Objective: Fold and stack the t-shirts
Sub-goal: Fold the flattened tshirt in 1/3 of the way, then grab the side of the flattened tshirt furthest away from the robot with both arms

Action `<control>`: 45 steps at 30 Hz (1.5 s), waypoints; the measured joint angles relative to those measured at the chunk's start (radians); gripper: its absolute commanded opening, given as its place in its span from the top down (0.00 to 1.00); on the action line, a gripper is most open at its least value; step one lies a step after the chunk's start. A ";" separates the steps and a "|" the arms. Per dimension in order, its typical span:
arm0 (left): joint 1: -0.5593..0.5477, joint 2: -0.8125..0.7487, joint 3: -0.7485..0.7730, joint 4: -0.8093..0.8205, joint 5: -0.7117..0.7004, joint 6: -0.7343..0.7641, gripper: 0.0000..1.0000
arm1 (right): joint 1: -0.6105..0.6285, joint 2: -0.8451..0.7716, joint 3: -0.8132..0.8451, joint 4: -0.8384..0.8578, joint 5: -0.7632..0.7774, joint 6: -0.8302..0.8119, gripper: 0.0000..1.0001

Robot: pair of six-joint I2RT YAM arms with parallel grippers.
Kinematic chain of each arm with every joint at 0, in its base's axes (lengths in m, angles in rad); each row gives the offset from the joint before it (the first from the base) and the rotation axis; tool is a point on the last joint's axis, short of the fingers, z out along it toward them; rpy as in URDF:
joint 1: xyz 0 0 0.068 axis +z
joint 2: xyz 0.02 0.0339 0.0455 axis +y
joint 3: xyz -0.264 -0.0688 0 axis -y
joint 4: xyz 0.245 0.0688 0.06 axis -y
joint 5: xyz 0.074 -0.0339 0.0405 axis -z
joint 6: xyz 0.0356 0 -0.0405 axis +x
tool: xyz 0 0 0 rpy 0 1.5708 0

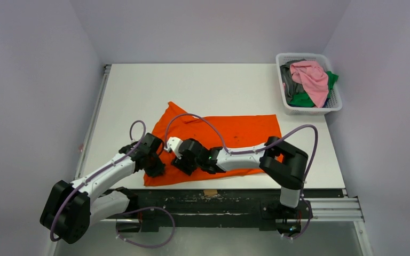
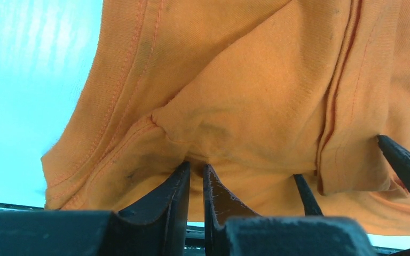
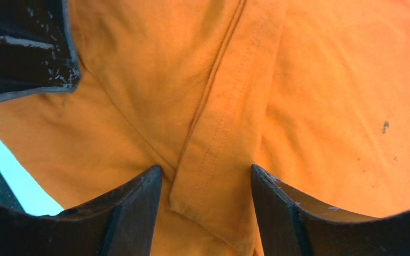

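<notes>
At the near edge of the table [image 1: 203, 85], the left gripper [image 2: 196, 172] is seen clenched on a pinched fold of the orange t-shirt [image 1: 235, 133], by the shirt's near left corner. Just beside it, the right gripper [image 3: 205, 176] is held released, jaws astride a stitched hem [image 3: 219, 133] without clamping it. For a clean fold, that hem should be gripped fully before both corners are lifted together. The shirt is spread across the near middle, bright orange, lightly creased, dark-specked. At the far right corner, a pink shirt [image 1: 312, 77], a green shirt [image 1: 301, 100] and a grey shirt [image 1: 288, 80] are heaped in a white basket [image 1: 312, 111].
</notes>
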 measured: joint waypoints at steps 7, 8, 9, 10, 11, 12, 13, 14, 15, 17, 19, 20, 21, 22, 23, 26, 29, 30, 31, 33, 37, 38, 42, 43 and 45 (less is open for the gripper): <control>0.000 0.000 0.000 -0.001 -0.001 0.000 0.88 | -0.003 -0.029 -0.037 0.035 0.114 0.000 0.40; 0.000 0.000 0.000 -0.001 -0.001 0.000 0.88 | -0.007 -0.033 -0.040 0.036 0.124 0.000 0.40; 0.000 0.001 0.001 -0.001 -0.001 0.000 0.88 | -0.013 -0.037 -0.041 0.037 0.132 0.000 0.40; 0.000 0.002 0.001 -0.002 -0.001 0.000 0.88 | -0.022 -0.040 -0.042 0.037 0.143 0.001 0.41; 0.000 0.003 0.002 -0.003 -0.002 0.000 0.88 | -0.033 -0.043 -0.043 0.039 0.147 0.001 0.41; 0.000 0.004 0.003 -0.003 -0.002 0.000 0.88 | -0.047 -0.046 -0.043 0.040 0.150 0.002 0.42; 0.000 0.005 0.003 -0.004 -0.002 0.000 0.88 | -0.062 -0.050 -0.045 0.044 0.150 0.005 0.43; 0.000 0.006 0.005 -0.005 -0.002 0.000 0.88 | -0.079 -0.052 -0.047 0.047 0.148 0.011 0.45; 0.000 0.008 0.005 -0.005 -0.003 0.000 0.88 | -0.097 -0.054 -0.048 0.051 0.144 0.021 0.48; 0.000 0.010 0.006 -0.006 -0.003 0.001 0.88 | -0.133 -0.056 -0.048 0.052 0.142 0.041 0.60; 0.000 0.011 0.007 -0.007 -0.003 0.001 0.88 | -0.163 -0.056 -0.048 0.047 0.140 0.062 0.61; 0.000 0.011 0.007 -0.007 -0.003 0.001 0.88 | -0.177 -0.056 -0.048 0.043 0.141 0.071 0.61; 0.000 0.011 0.008 -0.007 -0.002 0.001 0.88 | -0.185 -0.056 -0.048 0.041 0.141 0.080 0.59; 0.000 0.013 0.008 -0.008 -0.002 0.001 0.88 | -0.192 -0.056 -0.048 0.039 0.141 0.089 0.58; 0.000 0.014 0.009 -0.008 -0.002 0.002 0.88 | -0.196 -0.056 -0.048 0.036 0.142 0.098 0.58; 0.000 0.018 0.012 -0.010 -0.002 0.002 0.88 | -0.196 -0.056 -0.048 0.026 0.144 0.128 0.54; 0.000 0.017 0.013 -0.014 -0.003 0.001 0.86 | -0.196 -0.058 -0.049 0.005 0.161 0.166 0.48; 0.000 0.015 0.013 -0.016 -0.005 0.000 0.86 | -0.196 -0.065 -0.051 -0.003 0.170 0.183 0.47; -0.001 0.010 0.013 -0.019 -0.006 0.000 0.85 | -0.197 -0.079 -0.057 -0.010 0.177 0.198 0.44; -0.002 -0.007 0.011 -0.037 -0.015 0.000 0.84 | -0.201 -0.148 -0.090 -0.027 0.204 0.244 0.35; -0.002 -0.084 0.002 -0.084 -0.023 0.001 0.76 | -0.223 -0.386 -0.166 -0.065 0.279 0.372 0.02; -0.002 -0.109 -0.002 -0.091 -0.023 0.001 0.73 | -0.237 -0.468 -0.190 -0.076 0.301 0.417 0.01; -0.002 -0.200 -0.008 -0.126 -0.023 0.011 0.31 | -0.305 -0.759 -0.295 -0.139 0.386 0.584 0.01; -0.002 -0.212 -0.004 -0.135 -0.024 0.014 0.20 | -0.320 -0.823 -0.323 -0.169 0.412 0.624 0.01; -0.002 -0.225 0.020 -0.160 -0.031 0.035 0.03 | -0.341 -0.918 -0.361 -0.247 0.455 0.687 0.01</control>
